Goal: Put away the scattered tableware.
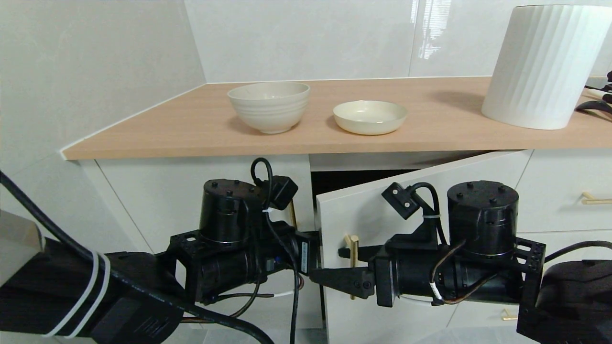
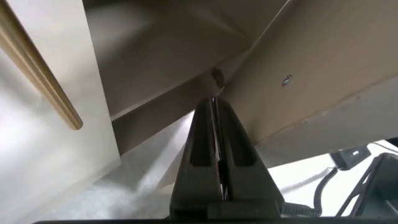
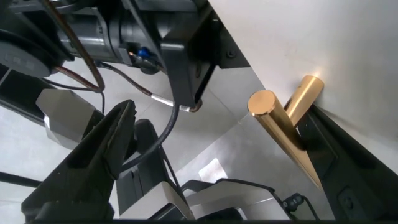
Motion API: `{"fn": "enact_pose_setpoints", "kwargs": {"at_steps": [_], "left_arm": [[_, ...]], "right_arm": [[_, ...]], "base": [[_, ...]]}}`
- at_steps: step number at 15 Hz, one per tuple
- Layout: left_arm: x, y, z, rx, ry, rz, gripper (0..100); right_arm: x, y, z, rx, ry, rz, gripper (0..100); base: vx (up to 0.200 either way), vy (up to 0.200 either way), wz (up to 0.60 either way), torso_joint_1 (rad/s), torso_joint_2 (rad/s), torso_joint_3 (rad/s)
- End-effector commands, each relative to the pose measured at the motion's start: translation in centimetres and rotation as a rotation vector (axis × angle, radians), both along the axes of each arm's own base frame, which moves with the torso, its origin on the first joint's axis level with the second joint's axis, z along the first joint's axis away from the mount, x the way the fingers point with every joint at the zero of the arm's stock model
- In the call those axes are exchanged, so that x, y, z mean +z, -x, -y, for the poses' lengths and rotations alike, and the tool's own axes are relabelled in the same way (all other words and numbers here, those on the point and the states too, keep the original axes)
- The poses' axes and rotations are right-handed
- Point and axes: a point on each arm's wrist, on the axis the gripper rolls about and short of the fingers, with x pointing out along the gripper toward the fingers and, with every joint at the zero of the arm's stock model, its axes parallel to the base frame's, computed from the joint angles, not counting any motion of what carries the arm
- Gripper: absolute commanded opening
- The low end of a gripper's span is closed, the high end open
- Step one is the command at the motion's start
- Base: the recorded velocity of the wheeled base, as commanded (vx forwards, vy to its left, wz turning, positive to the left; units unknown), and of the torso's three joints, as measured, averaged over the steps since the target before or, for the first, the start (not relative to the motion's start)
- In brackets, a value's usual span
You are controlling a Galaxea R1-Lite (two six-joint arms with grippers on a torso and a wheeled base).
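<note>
A deep cream bowl (image 1: 268,106) and a shallow cream dish (image 1: 370,116) stand side by side on the wooden counter (image 1: 158,134). Below them a white cabinet door (image 1: 382,210) stands partly open, with a dark gap beside it. My right gripper (image 1: 330,263) is open, its fingers on either side of that door's gold handle (image 1: 353,248) (image 3: 283,124). My left gripper (image 1: 313,251) is shut with nothing in it. Its fingertips (image 2: 214,121) point into the gap at the door's free edge, towards the dim cabinet interior.
A tall white ribbed container (image 1: 540,64) stands at the counter's right end, with dark utensils (image 1: 595,100) beyond it. The left cabinet door is closed, and its gold handle (image 2: 37,68) is close to my left gripper. Drawers with gold handles (image 1: 595,198) lie to the right. Tiled walls enclose the corner.
</note>
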Motion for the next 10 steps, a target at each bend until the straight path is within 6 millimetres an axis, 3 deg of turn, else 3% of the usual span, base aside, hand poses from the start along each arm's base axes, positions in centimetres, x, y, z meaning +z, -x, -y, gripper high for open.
{"fn": "enact_pose_setpoints", "kwargs": {"at_steps": [1, 10], "left_arm": [[0.1, 0.1, 0.1, -0.007, 0.006, 0.003, 0], [0.4, 0.3, 0.5, -0.008, 0.068, 0.011, 0]], "right_arm": [[-0.2, 1.0, -0.7, 0.038, -0.002, 0.005, 100], [0.7, -0.9, 2.7, -0.073, -0.005, 0.096, 100]], "base": [[0.000, 0.000, 0.00, 0.000, 0.00, 0.000], [0.000, 0.000, 0.00, 0.000, 0.00, 0.000]]}}
